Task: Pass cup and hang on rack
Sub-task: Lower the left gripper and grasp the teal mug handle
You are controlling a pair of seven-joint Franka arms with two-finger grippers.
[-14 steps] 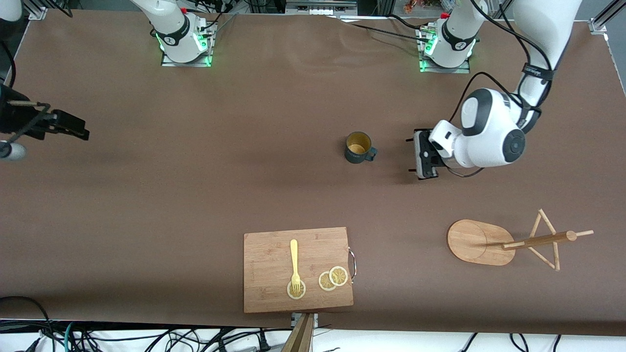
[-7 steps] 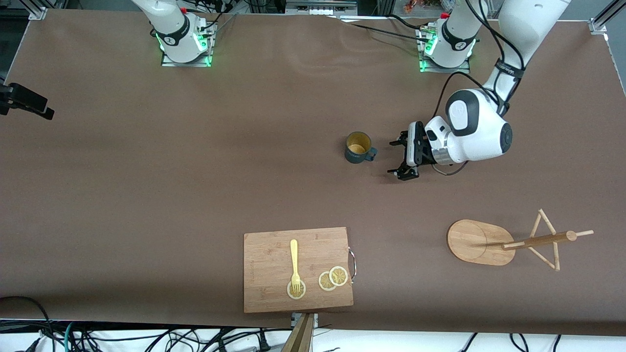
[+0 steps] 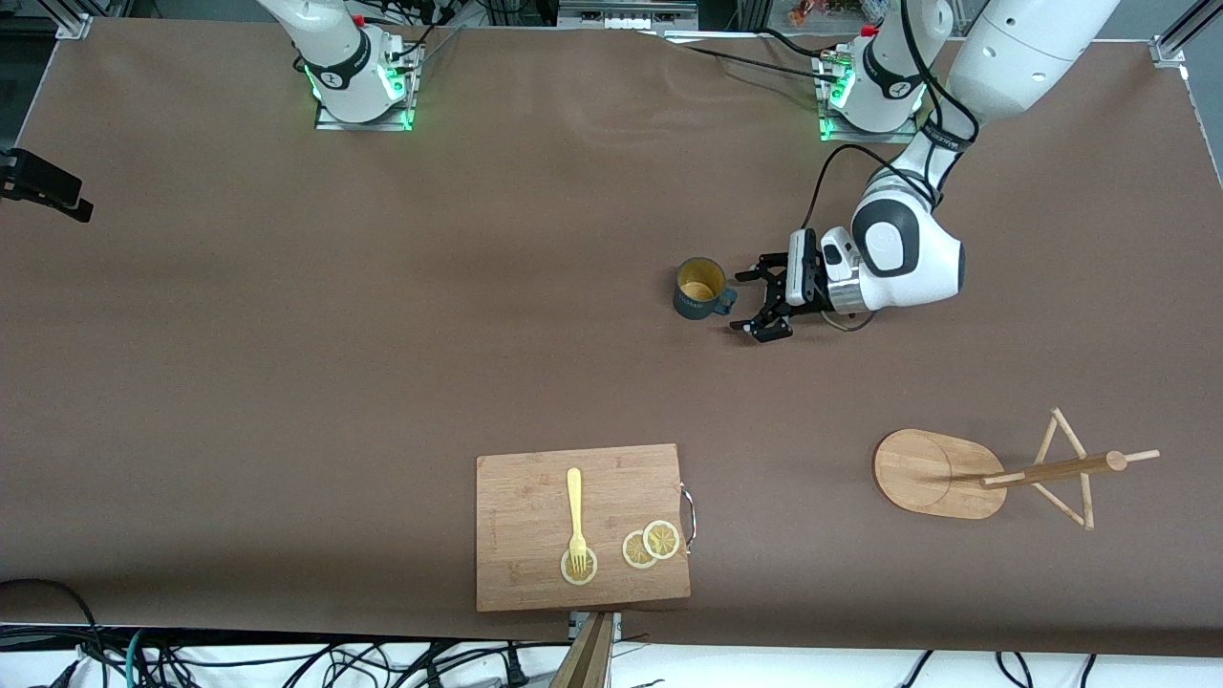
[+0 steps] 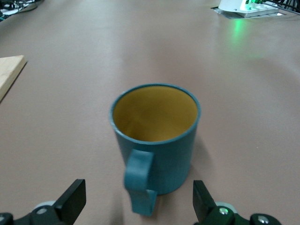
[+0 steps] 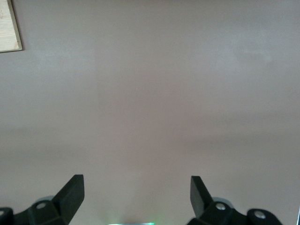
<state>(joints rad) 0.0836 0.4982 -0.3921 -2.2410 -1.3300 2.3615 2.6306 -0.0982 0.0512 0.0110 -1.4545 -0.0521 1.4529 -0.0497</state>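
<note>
The cup (image 3: 700, 289) is a dark teal mug with a yellowish inside, standing upright mid-table. Its loop handle (image 4: 139, 180) points at my left gripper (image 3: 748, 303), which hangs low beside the cup toward the left arm's end of the table. In the left wrist view the left gripper (image 4: 138, 190) is open, its fingers astride the handle and touching nothing. The rack (image 3: 922, 471), a light wooden stand with thin pegs, stands nearer the front camera toward the left arm's end. My right gripper (image 5: 136, 185) is open and empty over bare table at the right arm's end (image 3: 67, 201).
A wooden cutting board (image 3: 535, 497) lies near the table's front edge, carrying a yellow fork (image 3: 575, 511) and lemon slices (image 3: 650, 545). One corner of the board (image 4: 9, 75) shows in the left wrist view. Both arm bases stand along the table's back edge.
My left gripper has swung in toward the cup and turned to face its handle. The right gripper has drawn back toward the right arm's end of the table.
</note>
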